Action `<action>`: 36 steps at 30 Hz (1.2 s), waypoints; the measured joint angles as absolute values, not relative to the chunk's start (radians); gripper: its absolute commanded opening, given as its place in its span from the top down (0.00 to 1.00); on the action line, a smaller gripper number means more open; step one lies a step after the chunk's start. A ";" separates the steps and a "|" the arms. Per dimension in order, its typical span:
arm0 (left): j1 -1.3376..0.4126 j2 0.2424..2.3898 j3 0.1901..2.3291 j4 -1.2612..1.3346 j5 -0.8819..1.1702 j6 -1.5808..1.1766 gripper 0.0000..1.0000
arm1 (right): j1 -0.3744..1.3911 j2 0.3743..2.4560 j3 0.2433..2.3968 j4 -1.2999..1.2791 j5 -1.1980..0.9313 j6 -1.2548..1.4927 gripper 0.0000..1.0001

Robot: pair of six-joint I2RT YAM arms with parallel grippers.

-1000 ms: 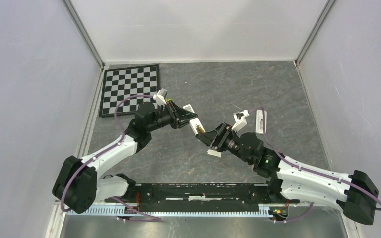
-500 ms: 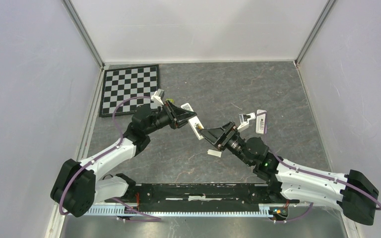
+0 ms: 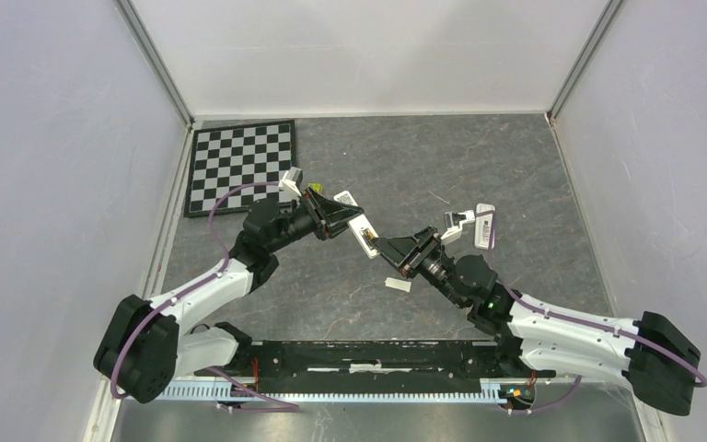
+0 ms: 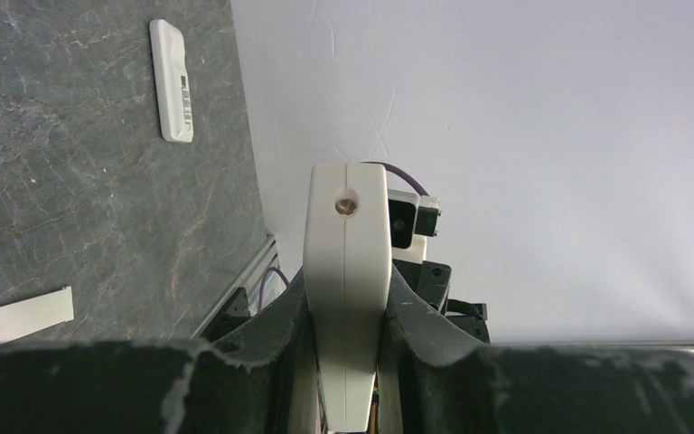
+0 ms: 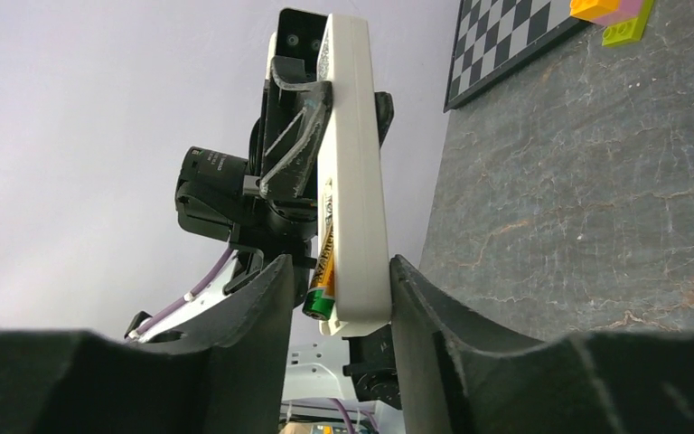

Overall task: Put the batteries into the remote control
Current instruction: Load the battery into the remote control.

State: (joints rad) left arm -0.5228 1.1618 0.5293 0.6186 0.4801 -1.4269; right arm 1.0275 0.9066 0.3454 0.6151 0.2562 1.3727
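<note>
Look at the battery (image 5: 323,262) first: small, hard, smooth and round, so likely to roll or pop out. Sits along the open slot of the remote control (image 5: 354,163), up in the air above the desk (image 5: 578,181). Seems not pushed all the way in. Better to press on its long side than pinch its ends. As for the remote control: probably light and stiff, held tight across its sides by the left jaws. Hugged at one end by the right jaws, set narrow; cannot tell if touching yet.

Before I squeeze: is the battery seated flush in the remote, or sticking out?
Sticking out. In the right wrist view the battery stands proud of the remote on its open side, inside the right claw.
</note>
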 measured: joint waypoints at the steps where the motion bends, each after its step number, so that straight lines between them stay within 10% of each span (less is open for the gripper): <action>1: -0.523 1.162 0.529 0.622 0.480 -1.428 0.98 | 1.027 0.912 0.345 0.619 0.256 1.375 0.58; 14: -0.516 1.151 0.520 0.621 0.482 -1.417 0.98 | 1.008 0.962 0.346 0.647 0.233 1.419 0.69; 25: -0.517 1.146 0.520 0.607 0.493 -1.388 0.98 | 0.999 0.981 0.355 0.624 0.210 1.436 0.38; 36: -0.517 1.146 0.520 0.606 0.500 -1.378 0.98 | 0.982 0.964 0.356 0.599 0.210 1.433 0.56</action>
State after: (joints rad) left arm -0.5175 1.1458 0.5201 0.6064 0.4999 -1.3785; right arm 0.9825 0.9638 0.3561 0.5995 0.2100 1.4330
